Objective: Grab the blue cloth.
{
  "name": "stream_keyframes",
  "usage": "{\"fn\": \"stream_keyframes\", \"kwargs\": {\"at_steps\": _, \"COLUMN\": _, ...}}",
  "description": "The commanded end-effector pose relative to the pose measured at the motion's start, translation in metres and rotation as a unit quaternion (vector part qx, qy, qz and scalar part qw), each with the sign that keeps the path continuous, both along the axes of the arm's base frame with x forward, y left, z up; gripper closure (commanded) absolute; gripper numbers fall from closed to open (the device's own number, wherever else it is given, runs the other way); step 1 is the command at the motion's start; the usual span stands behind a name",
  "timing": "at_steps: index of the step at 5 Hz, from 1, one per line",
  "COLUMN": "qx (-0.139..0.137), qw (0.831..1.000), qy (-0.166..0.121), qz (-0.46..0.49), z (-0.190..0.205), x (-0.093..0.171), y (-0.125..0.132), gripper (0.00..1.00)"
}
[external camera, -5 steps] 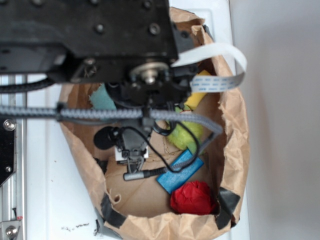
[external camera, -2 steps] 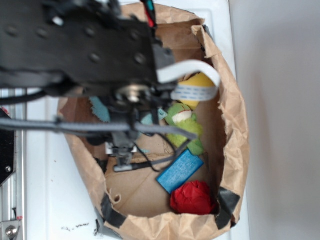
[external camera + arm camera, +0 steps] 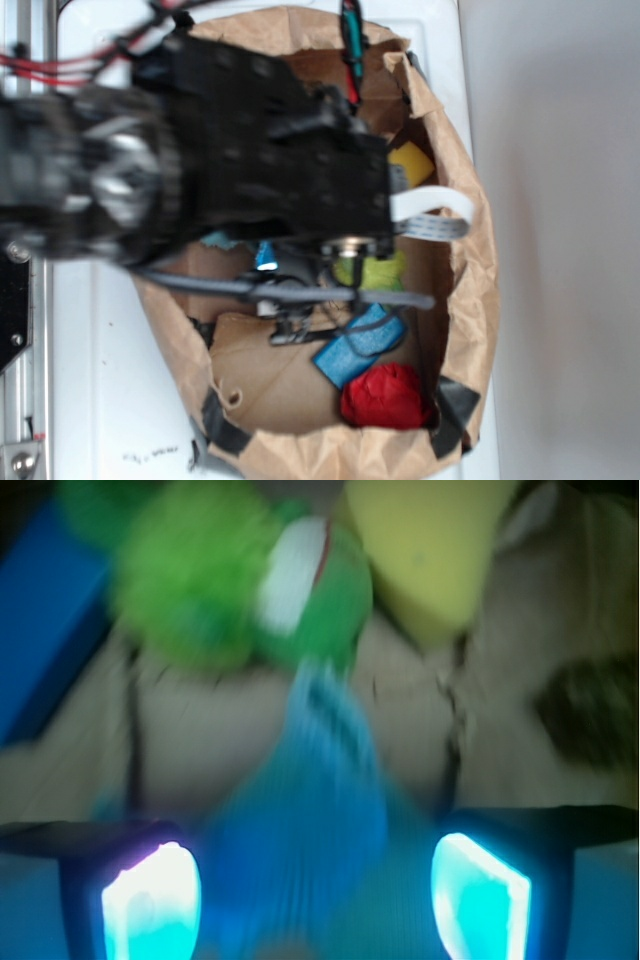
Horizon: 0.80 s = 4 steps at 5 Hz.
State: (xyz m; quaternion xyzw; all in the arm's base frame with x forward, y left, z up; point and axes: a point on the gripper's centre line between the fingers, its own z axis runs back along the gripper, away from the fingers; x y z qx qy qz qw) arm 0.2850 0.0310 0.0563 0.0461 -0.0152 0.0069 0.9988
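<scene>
Moved down, our wide-open gripper (image 3: 315,880) straddles the blue cloth (image 3: 300,830); closing comes next.

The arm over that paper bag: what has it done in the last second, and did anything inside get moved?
The arm has come down over the bag, now hiding most of the blue cloth. The wrist view shows the open tool straddling the cloth, not yet closed on it. The red ball, blue block, green toy and yellow sponge kept their places.
</scene>
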Motion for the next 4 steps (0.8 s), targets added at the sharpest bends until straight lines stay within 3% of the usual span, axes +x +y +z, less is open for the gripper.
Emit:
{"fn": "stream_keyframes", "kwargs": {"at_steps": 1, "qx": 0.014, "qw": 0.999, "qy": -0.033, "qz": -0.014, "z": 0.01, "x": 0.018, "y": 0.01, "gripper": 0.0}}
{"fn": "stream_keyframes", "kwargs": {"at_steps": 2, "qx": 0.025, "qw": 0.999, "qy": -0.04, "qz": -0.016, "z": -0.003, "x": 0.021, "y": 0.007, "gripper": 0.0}}
{"fn": "stream_keyframes", "kwargs": {"at_steps": 4, "qx": 0.041, "qw": 0.998, "qy": -0.004, "qz": -0.036, "z": -0.019, "x": 0.003, "y": 0.001, "gripper": 0.0}}
